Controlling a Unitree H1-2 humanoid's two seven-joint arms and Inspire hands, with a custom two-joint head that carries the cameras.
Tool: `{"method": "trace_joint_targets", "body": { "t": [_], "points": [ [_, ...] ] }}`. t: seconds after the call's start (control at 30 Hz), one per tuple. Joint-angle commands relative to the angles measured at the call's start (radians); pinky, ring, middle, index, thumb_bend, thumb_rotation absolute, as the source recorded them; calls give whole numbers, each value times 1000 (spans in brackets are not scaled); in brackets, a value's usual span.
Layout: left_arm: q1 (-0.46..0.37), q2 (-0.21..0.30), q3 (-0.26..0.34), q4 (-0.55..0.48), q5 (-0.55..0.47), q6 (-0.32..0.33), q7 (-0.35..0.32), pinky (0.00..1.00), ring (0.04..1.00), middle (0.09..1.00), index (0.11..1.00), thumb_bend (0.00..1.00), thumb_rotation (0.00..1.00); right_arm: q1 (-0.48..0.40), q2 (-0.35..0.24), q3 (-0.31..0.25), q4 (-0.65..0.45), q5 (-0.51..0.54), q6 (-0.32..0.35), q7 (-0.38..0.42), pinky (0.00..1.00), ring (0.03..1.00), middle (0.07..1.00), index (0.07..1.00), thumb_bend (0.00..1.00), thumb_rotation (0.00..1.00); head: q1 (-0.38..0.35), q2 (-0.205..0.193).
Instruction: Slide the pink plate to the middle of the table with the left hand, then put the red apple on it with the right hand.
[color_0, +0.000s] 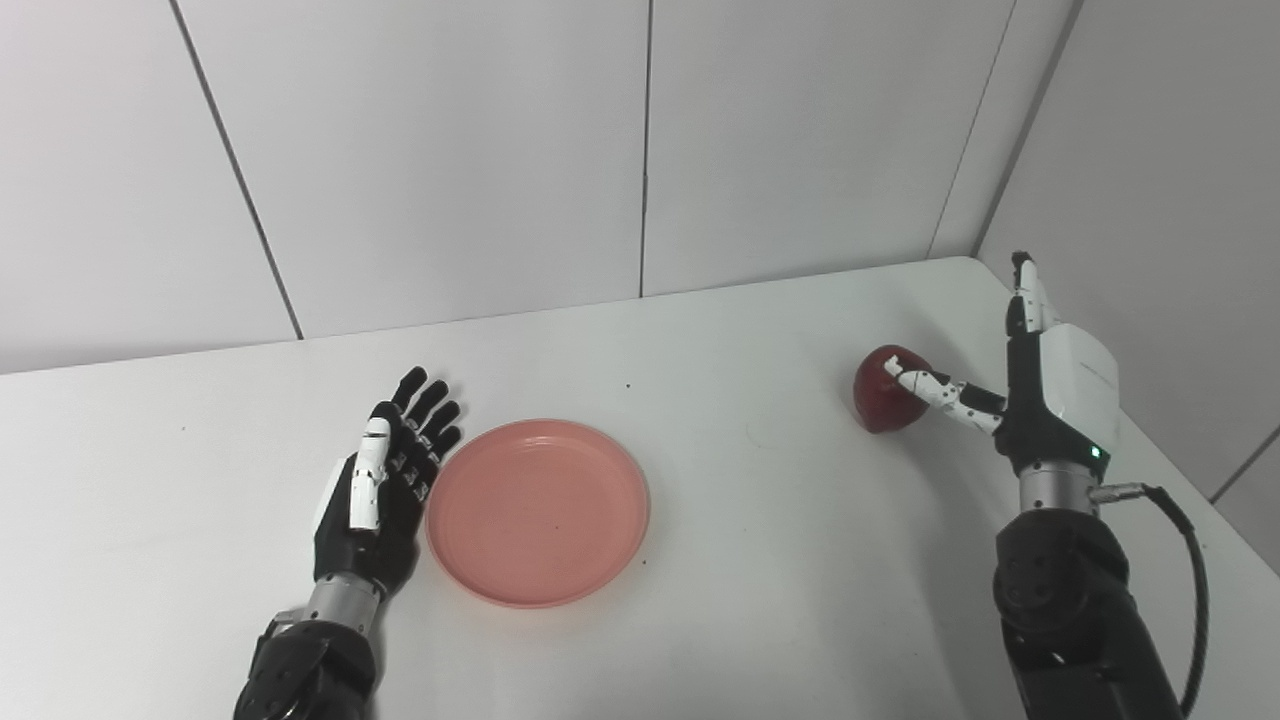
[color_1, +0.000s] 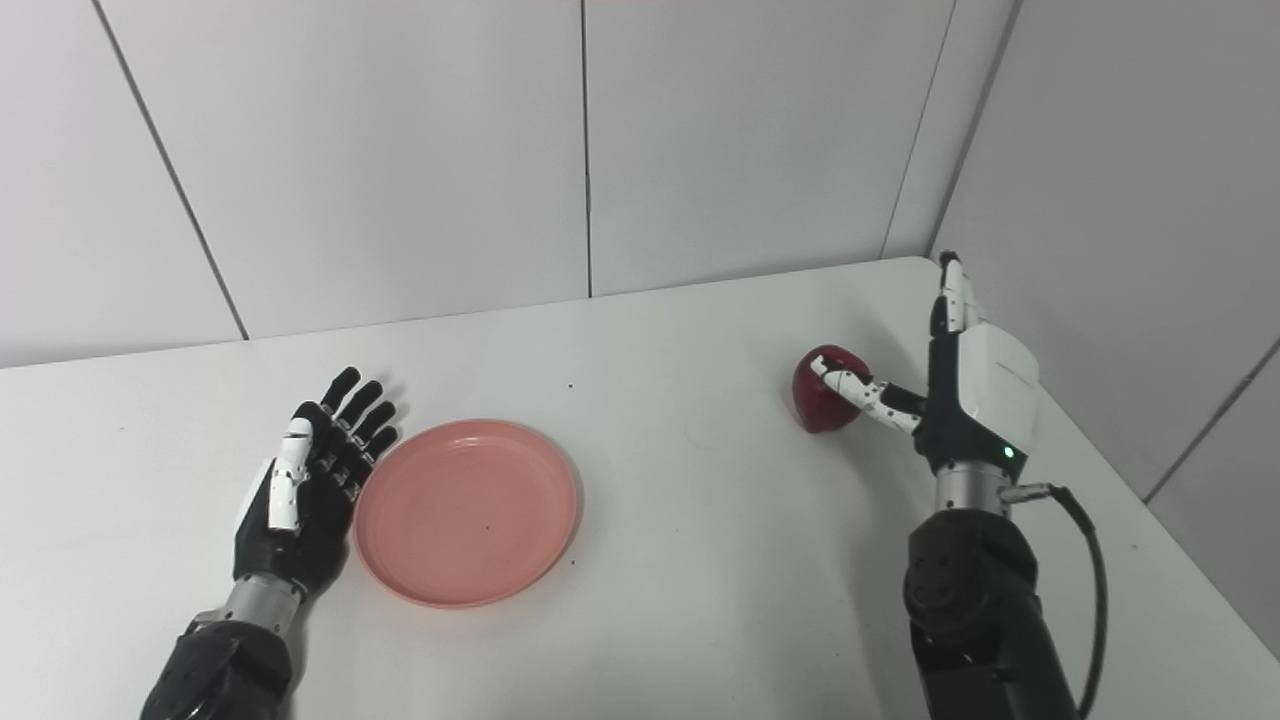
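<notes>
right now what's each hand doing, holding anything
Left hand: open, empty, beside the pink plate.
Right hand: open, thumb against the red apple, not gripping it.

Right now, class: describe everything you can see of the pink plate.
The pink plate is round, shallow and empty, with a low raised rim and a smooth, plastic-looking surface. It lies flat on the white table, left of centre. The open left robot hand rests along its left edge, seemingly touching the rim.
</notes>
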Motion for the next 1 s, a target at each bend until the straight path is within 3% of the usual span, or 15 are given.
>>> {"method": "trace_joint_targets", "body": {
  "t": [0.0, 0.2, 0.53, 0.97],
  "points": [
    [49, 29, 10, 43, 5, 34, 1, 949, 932, 939, 925, 374, 1000, -29, -19, 3, 0, 5, -20, -33, 772, 904, 951, 988, 1000, 612, 1, 0],
    [50, 30, 9, 42, 6, 33, 0, 947, 934, 939, 925, 371, 1000, -44, -12, 24, 34, 59, -29, -14, 796, 916, 958, 989, 1000, 603, 5, 5],
    [55, 31, 11, 27, 7, 42, 5, 941, 929, 936, 922, 374, 1000, -78, -6, 80, 47, 64, 28, 16, 761, 885, 947, 980, 1000, 633, 4, 13],
    [57, 41, 13, 30, 2, 44, -5, 952, 938, 944, 930, 374, 1000, -124, -15, 79, 126, 96, 36, 13, 770, 887, 942, 971, 1000, 587, 7, 19]
  ]
}}
